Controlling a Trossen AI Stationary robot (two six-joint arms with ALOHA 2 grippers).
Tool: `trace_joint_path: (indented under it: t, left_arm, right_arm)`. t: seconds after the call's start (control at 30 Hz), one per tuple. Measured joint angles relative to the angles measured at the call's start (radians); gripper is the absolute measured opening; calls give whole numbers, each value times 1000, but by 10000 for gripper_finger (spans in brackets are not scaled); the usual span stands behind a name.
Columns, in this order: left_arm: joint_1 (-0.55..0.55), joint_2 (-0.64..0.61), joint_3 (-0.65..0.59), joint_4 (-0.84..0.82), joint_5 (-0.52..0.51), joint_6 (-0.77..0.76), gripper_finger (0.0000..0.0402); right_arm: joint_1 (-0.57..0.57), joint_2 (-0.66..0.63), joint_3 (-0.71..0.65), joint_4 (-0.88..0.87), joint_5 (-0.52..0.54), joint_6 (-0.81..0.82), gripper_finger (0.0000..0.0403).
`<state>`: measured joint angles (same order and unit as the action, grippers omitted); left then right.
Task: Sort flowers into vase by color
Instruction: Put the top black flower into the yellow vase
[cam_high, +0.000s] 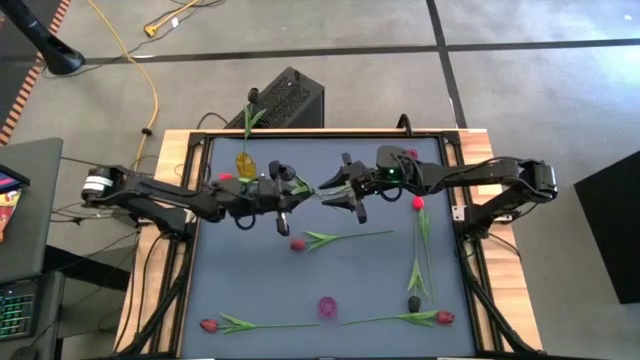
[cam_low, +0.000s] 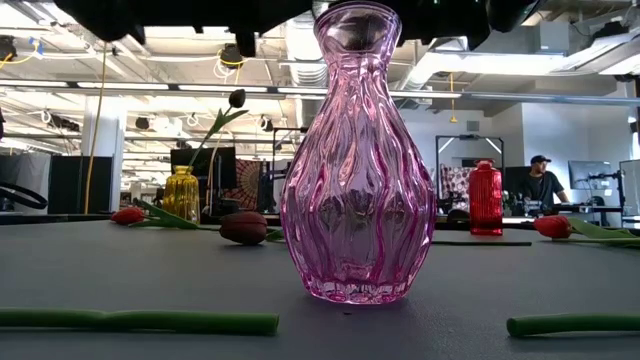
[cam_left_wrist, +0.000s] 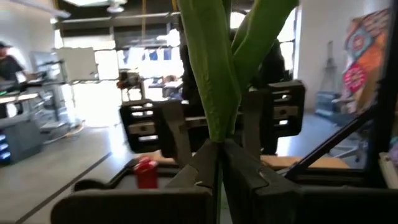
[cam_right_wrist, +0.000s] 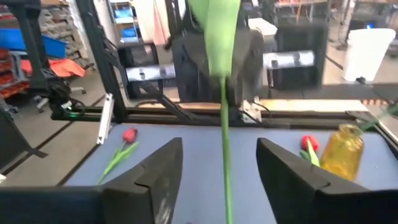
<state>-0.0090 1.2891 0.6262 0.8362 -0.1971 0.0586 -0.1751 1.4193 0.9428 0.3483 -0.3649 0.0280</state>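
My left gripper hovers over the table's far middle, shut on a tulip whose green leaves and stem point at my right arm. Its head does not show. My right gripper faces it, open. Its fingers stand on either side of the thin stem without touching it. A yellow vase with a dark tulip in it stands at the far left. A red vase stands at the far right, a pink vase near the front edge. My left gripper pinches the tulip between its two fingers at the foot of the leaves, where they join the stem. The fingers come level from the table's left, along the flower. The tulip is lifted clear of the table and sticks out past the fingertips toward my right gripper.
Loose tulips lie on the grey mat: one in the middle, two along the near edge, some on the right, one red head by the yellow vase. A black box sits beyond the far edge.
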Motion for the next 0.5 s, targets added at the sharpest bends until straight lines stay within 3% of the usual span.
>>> trace_joint_path:
  t: [0.5]
  left_arm:
    - [0,-475,0,-653,-339,-58,2]
  right_arm:
    - [-24,-13,0,-60,0,-2,249]
